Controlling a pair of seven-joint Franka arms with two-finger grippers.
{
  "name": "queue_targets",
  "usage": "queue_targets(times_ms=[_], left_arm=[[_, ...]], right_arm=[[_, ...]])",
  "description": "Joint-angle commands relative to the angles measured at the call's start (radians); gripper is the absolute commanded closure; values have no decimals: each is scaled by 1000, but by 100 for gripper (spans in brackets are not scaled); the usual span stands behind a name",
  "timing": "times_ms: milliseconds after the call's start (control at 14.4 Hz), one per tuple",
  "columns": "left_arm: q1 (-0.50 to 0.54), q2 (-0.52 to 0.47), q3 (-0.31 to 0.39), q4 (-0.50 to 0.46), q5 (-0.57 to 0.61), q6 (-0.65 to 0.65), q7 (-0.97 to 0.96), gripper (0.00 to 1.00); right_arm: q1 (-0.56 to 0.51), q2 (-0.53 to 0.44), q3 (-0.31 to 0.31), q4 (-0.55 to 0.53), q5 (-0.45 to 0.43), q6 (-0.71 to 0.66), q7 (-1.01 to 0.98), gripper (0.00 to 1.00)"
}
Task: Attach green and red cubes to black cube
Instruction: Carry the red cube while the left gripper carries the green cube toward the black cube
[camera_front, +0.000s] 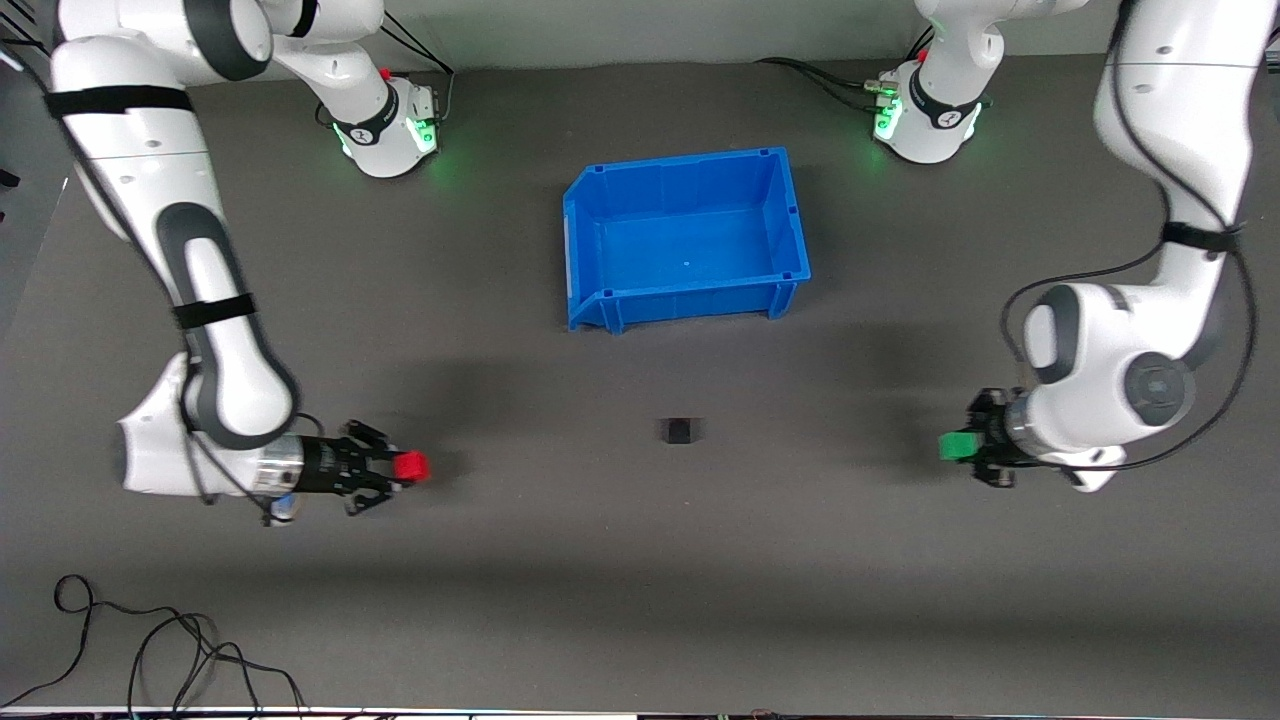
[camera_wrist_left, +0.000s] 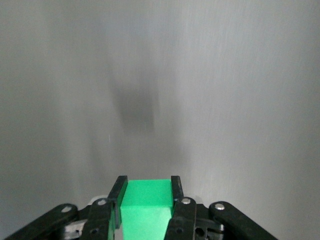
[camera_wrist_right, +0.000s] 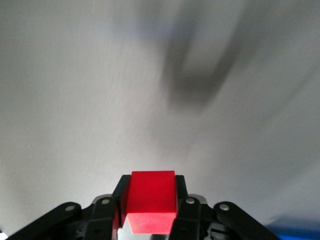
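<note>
1. Black cube (camera_front: 678, 430) sits alone on the table (camera_front: 640, 600), nearer the front camera than the blue bin (camera_front: 686, 236), between both arms.
2. Right claw (camera_front: 400, 467) is clamped on the red cube (camera_front: 411, 466); left claw (camera_front: 972, 449) pinches the green cube (camera_front: 956, 446).
3. We reckon they're light, rigid, slick plastic, so grip flat opposite faces, leaving the mating face free.
</note>
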Motion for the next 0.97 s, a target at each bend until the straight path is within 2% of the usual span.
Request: queue_targets(times_ms=[0,139,278,486,764,903], left_arm=[[-112,48,17,45,-9,-13,-125,100],[-149,62,13,65,-11,-13,-196,100],[-222,120,-3,125,-12,-13,-266,100],[-284,172,-4,197,-12,-7,-371,100],[-385,204,-3,192,-12,140,-518,100],[-410,218,-4,192,-12,164,-547,100]], right_arm=[[126,11,-11,1,61,106,136,76],[224,27,-11,4,67,215,245,76],[308,56,-11,7,67,312,323,76],[393,104,-11,54,67,337,434,76],[459,165,-11,105,67,367,515,77],[479,187,-10,122,72,377,546,80]])
